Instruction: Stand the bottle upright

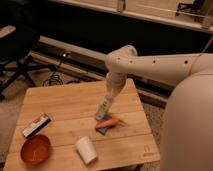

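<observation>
The bottle (102, 110) is slim and whitish. It lies tilted on the wooden table (65, 102), a little right of the middle, with its upper end pointing toward the gripper. My gripper (108, 98) hangs at the end of the white arm (150, 62), which reaches in from the right. It sits right at the bottle's upper end. Whether it touches the bottle cannot be told.
An orange carrot-like item (107, 123) lies on a small dark object just in front of the bottle. A white paper cup (86, 149) lies on its side near the front edge. An orange bowl (35, 149) and a flat red-white-black box (36, 124) are at the left. An office chair (15, 50) stands beyond the table's left.
</observation>
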`<action>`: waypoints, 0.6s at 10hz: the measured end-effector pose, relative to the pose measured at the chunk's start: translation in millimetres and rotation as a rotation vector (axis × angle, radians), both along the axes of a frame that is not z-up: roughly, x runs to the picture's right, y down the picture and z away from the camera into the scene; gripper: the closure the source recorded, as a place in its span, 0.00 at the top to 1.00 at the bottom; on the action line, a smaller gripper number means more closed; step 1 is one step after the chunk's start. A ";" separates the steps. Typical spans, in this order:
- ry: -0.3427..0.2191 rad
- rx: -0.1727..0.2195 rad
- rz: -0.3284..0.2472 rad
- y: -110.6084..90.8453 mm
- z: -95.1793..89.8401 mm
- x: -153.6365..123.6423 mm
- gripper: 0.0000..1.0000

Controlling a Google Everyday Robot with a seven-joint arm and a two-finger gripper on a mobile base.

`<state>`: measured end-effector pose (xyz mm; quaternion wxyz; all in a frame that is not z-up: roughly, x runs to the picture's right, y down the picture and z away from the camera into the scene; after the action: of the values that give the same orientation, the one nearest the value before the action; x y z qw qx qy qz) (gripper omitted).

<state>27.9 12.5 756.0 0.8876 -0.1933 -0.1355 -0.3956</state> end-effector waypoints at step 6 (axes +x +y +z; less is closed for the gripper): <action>0.031 0.169 -0.122 34.1 -41.9 -45.0 0.34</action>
<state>-17.1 46.6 714.1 0.8771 -0.1315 -0.0758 -0.4557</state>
